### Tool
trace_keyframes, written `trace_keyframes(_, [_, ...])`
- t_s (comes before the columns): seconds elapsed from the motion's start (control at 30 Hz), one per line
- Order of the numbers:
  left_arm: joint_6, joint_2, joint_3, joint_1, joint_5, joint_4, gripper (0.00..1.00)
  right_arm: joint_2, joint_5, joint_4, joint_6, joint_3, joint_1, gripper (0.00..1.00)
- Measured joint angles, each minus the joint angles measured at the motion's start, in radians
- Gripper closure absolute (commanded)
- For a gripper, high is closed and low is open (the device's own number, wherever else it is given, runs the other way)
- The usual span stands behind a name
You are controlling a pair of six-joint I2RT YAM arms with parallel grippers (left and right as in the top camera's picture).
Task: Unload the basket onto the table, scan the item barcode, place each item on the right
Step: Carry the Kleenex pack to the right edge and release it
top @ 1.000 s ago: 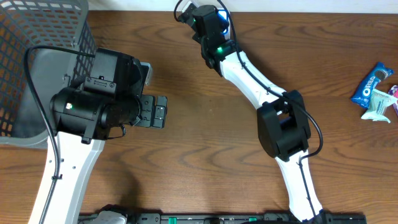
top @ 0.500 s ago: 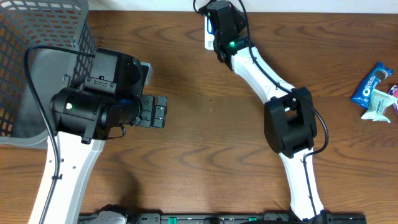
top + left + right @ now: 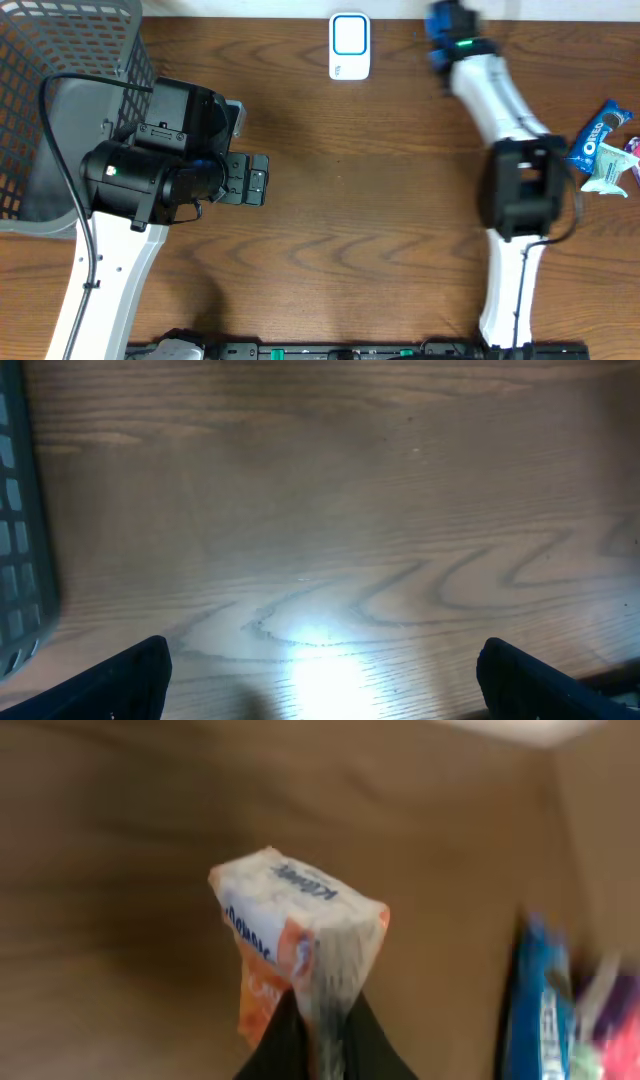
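**Packet in hand, off to the right of the scanner – set it down by the other packets next**

I had the right fingers (image 3: 283,1032) clamped on the thin crimped edge of a white-and-orange tissue packet (image 3: 300,935), which hung lifted over the far right part of the surface (image 3: 350,220). From overhead the packet itself was lost in the blur of the wrist. The scanner (image 3: 349,45) lay flat at the far edge, to the left of that arm and apart from it. My left fingers (image 3: 120,685) stood wide apart over bare wood beside the mesh basket (image 3: 60,60), holding nothing.

I judged the step to be carrying the packet away from the scanner, to the packets at the right. No barcode showed on the faces the wrist camera gave me, so I guessed it sat on a side turned away. To do this well I would carry the packet on to the right slowly – a soft pack pinched by one edge will swing and fold – then set it down by the other packets, close but not touching. I would also keep clear of the Oreo packet (image 3: 598,135) at the right, and leave the left arm parked.
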Motion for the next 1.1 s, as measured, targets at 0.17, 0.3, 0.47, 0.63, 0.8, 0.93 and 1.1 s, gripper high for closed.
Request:
trace_keyframes(0.17, [0.0,0.0,0.0,0.0,0.0,0.0,0.02,-0.045,-0.098,-0.089,0.129,0.0,-0.187,0.99])
trace_keyframes(0.3, [0.0,0.0,0.0,0.0,0.0,0.0,0.02,-0.053,-0.147,-0.134,0.171,0.0,-0.288,0.99])
trace_keyframes(0.47, [0.0,0.0,0.0,0.0,0.0,0.0,0.02,-0.053,-0.174,-0.142,0.181,0.0,-0.367,0.99])
trace_keyframes(0.63, [0.0,0.0,0.0,0.0,0.0,0.0,0.02,-0.053,-0.185,-0.154,0.184,0.0,-0.443,0.97])
trace_keyframes(0.8, [0.0,0.0,0.0,0.0,0.0,0.0,0.02,-0.053,-0.189,-0.167,0.196,0.0,-0.52,0.56])
trace_keyframes(0.93, [0.0,0.0,0.0,0.0,0.0,0.0,0.02,-0.053,-0.199,-0.188,0.2,0.0,-0.551,0.45])
trace_keyframes(1.1, [0.0,0.0,0.0,0.0,0.0,0.0,0.02,-0.053,-0.212,-0.217,0.203,0.0,-0.545,0.17])
